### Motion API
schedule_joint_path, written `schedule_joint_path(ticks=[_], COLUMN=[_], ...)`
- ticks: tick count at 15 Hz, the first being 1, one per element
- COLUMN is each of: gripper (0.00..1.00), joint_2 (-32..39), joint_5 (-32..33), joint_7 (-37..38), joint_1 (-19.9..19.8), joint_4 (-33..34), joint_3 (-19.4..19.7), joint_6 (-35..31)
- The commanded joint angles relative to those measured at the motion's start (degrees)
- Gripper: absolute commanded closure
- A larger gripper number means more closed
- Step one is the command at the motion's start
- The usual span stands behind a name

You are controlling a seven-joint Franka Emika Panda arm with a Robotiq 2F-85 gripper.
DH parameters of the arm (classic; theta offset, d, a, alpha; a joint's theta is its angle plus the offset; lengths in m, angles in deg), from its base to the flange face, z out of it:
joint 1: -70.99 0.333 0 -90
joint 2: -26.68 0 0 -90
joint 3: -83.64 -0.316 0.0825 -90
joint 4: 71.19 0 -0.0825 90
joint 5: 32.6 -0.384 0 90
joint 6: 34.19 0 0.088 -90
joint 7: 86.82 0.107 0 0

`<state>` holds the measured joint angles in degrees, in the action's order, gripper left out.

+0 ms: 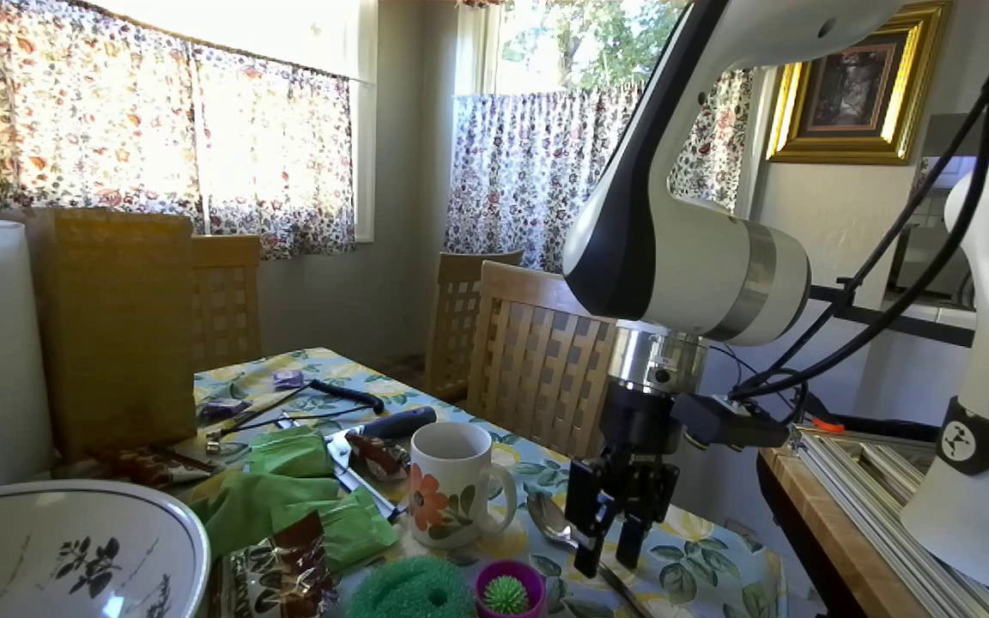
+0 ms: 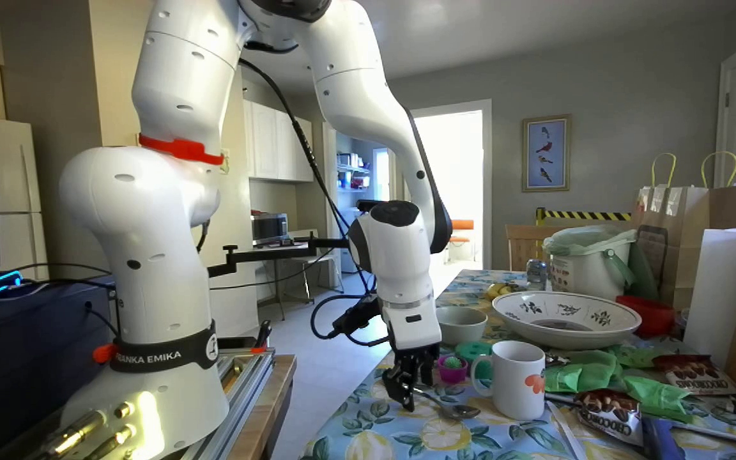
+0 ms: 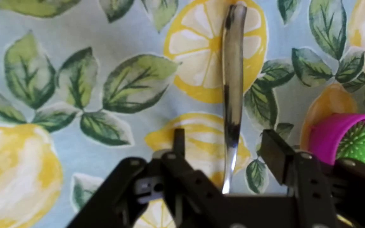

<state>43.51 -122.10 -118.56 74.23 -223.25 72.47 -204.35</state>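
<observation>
In an exterior view, the gripper [image 1: 609, 554] is hanging with its fingers [image 1: 590, 556] standing apart over the handle of a metal spoon [image 1: 553, 521], which is lying on the lemon-print tablecloth [image 1: 709, 558]. The spoon's bowl is pointing towards the floral mug [image 1: 452, 485], whose own handle is jutting near it (an easy thing to knock). A magenta cup [image 1: 536, 592] and a green mesh scrubber [image 1: 396, 588] are crowding the side nearer this camera, while the tabletop is ending beyond the gripper, before a lattice-back chair [image 1: 533, 360].

In an exterior view, the Franka arm [image 2: 365, 89] is reaching in over the table edge [image 2: 350, 409]. The spoon's bowl [image 2: 459, 411] is showing just beside the gripper, and the mug is closing off that side. Printed cloth is stretching from the spoon to the edge, so moving room is lying that way.

In the wrist view, the handle is running between the separated fingers, a gap showing on either side, narrower towards the cup, which is sitting near that finger with green bristles [image 3: 361, 144] inside. Straddling the handle is seemingly the step in hand; whether for gripping or leaving it, I cannot tell, nor whether the tips are meeting the cloth. Either way, the next move is probably calling for a straight vertical path, sparing the cup.
</observation>
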Motion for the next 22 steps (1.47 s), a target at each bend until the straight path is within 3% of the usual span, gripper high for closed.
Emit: schedule_joint_path(ticks=[1, 5, 22], gripper=[0.10, 0.00, 0.00], joint_2=[0.00, 0.21, 3.01], joint_5=[0.00, -0.42, 1.70], joint_7=[0.00, 0.81, 6.50], joint_1=[0.00, 0.17, 3.18], joint_4=[0.00, 0.52, 3.68], joint_3=[0.00, -0.24, -1.18], joint_6=[0.00, 0.06, -5.10])
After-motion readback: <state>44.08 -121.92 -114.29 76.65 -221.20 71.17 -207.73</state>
